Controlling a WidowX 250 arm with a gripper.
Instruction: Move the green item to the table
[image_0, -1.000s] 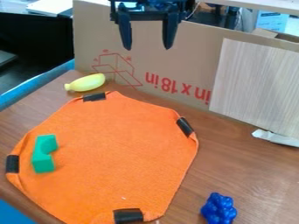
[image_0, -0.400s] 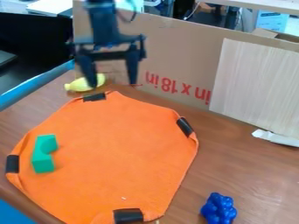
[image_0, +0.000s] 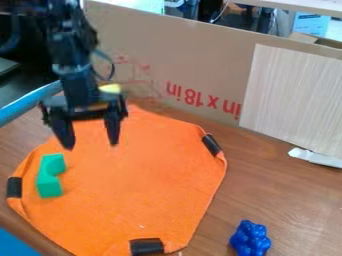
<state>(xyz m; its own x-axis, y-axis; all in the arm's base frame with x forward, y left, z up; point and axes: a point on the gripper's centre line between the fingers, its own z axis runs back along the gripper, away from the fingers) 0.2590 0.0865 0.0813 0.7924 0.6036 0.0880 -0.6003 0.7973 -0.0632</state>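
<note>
My gripper (image_0: 91, 146) hangs over the upper left part of the orange cloth, open, with nothing between its fingers. Lower and slightly to the left of it, the green block (image_0: 50, 176), with a notch in its right side, lies on the cloth near its left edge. A gap separates the gripper from the block. Brown wooden table (image_0: 267, 185) surrounds the cloth.
The orange cloth (image_0: 143, 175) has black clips at its edges. Behind the arm is a yellow item (image_0: 110, 88), partly hidden. A blue bumpy object (image_0: 250, 239) sits at the lower right. A cardboard wall (image_0: 194, 60) closes off the back.
From the top of the view, the gripper has come down and to the left, passing in front of the yellow item. Block, cloth and blue object have stayed put.
</note>
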